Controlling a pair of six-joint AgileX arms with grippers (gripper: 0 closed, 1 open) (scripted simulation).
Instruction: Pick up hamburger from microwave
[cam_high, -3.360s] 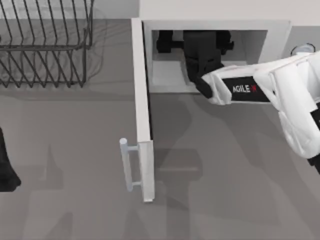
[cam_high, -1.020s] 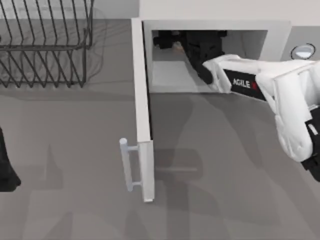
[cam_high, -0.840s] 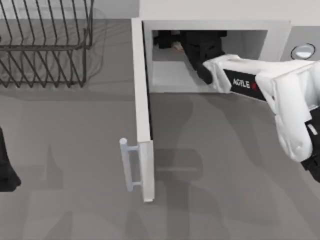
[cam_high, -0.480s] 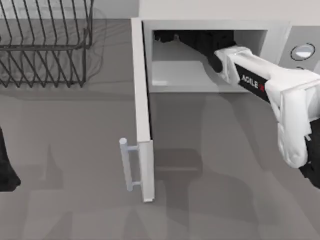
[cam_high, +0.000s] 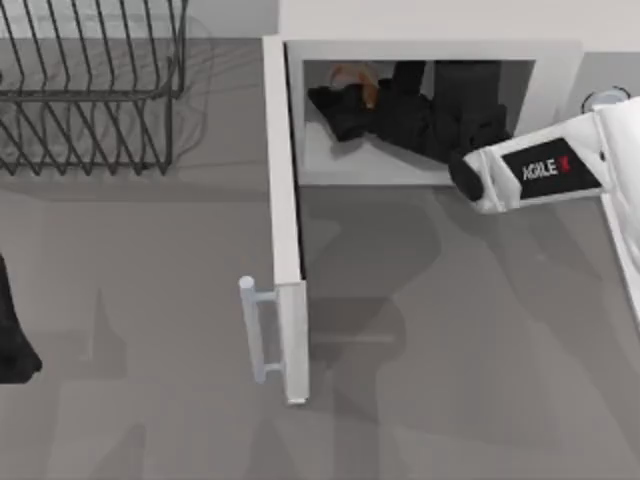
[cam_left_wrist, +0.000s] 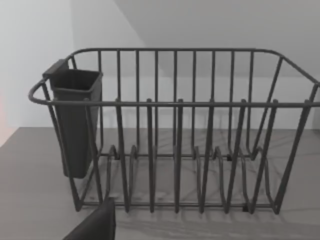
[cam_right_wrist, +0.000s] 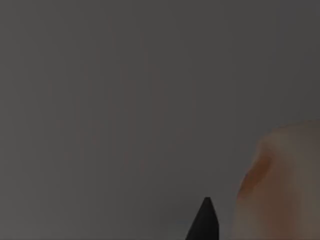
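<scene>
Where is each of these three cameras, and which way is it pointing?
Top view: above the table, looking down on the open microwave, the right arm reaching inside.
Left wrist view: on the left arm, facing the dish rack; a dark corner of the robot shows.
Right wrist view: inside the microwave, dim; hamburger close, one fingertip.
Shared: the hamburger also shows from above, the rack too.
</scene>
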